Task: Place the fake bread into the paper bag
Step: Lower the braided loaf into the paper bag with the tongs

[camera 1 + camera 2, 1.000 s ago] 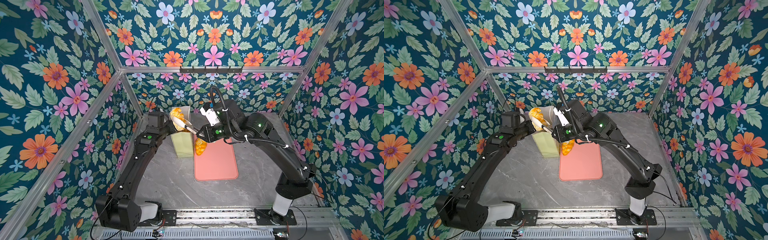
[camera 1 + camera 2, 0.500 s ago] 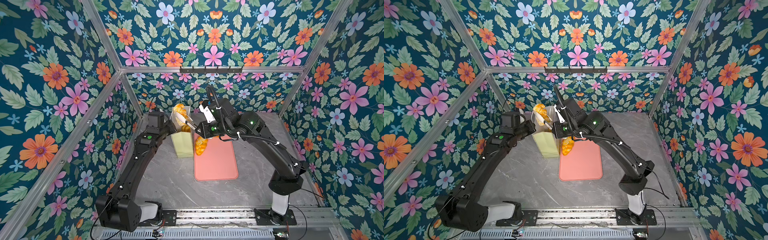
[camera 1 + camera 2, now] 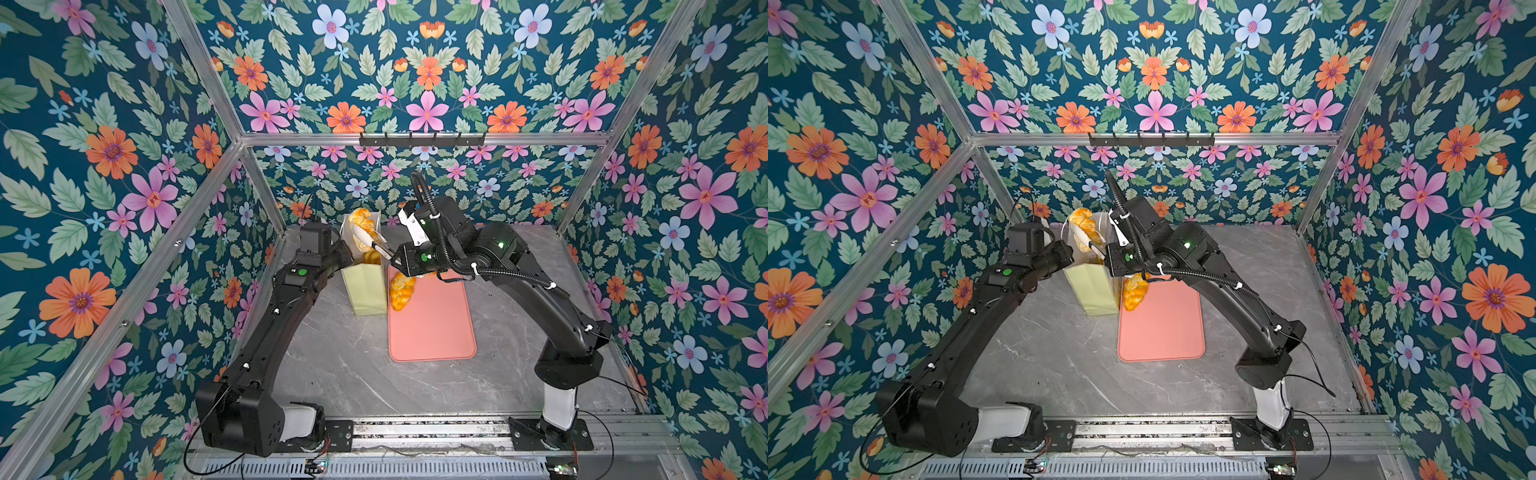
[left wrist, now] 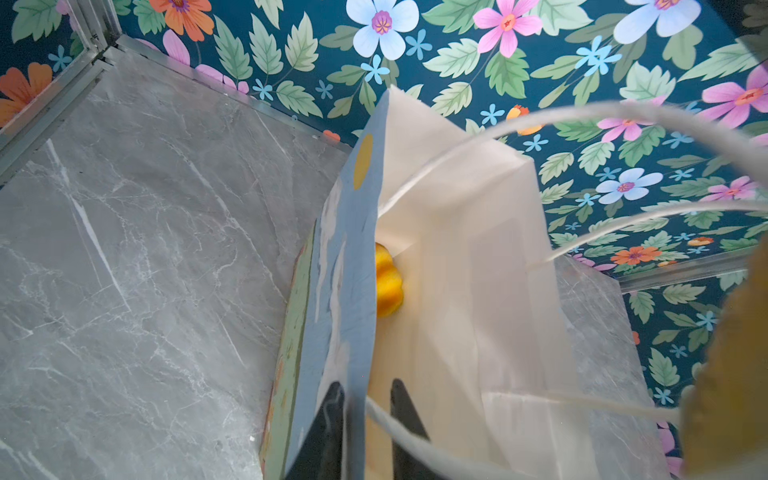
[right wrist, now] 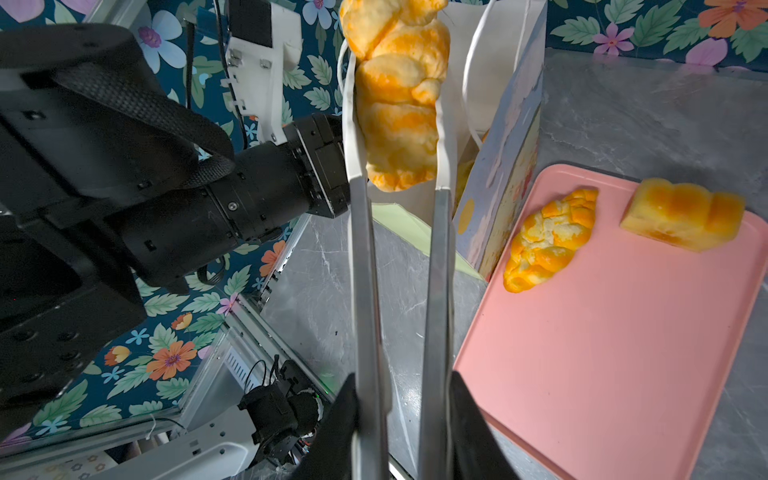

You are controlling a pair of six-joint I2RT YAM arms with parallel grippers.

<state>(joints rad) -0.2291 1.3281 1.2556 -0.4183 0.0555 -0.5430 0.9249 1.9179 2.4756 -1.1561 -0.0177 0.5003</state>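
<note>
**A:** Starting at the left, what was the left gripper (image 4: 365,415) doing?

**B:** Its jaws stood narrow, one black finger on each side of the paper bag's (image 4: 457,270) wall. Only the tips showed, so I couldn't tell whether they actually pinched it.

**A:** And the bag itself?

**B:** It stood upright with its mouth open, at the 10 o'clock corner of the pink tray (image 3: 432,332). A blurred cord handle (image 4: 540,124) crossed the left wrist view. One yellow bun (image 4: 388,282) lay inside, half hidden behind the wall.

**A:** Where was the bread being moved?

**B:** A knobbly pastry (image 5: 399,104) hung over the bag's mouth, its far end cut off in the right wrist view. It was pinched between the white tips of metal tongs (image 5: 365,270).

**A:** Who held those?

**B:** The right gripper (image 5: 405,407), with its jaws squeezed narrow around the handles.

**A:** What was on the tray?

**B:** A braided loaf (image 5: 548,237) lay at 11 o'clock, just beside the bag. A block loaf (image 5: 681,220) lay near 12, almost wholly hidden under the right arm in both top views.
</note>
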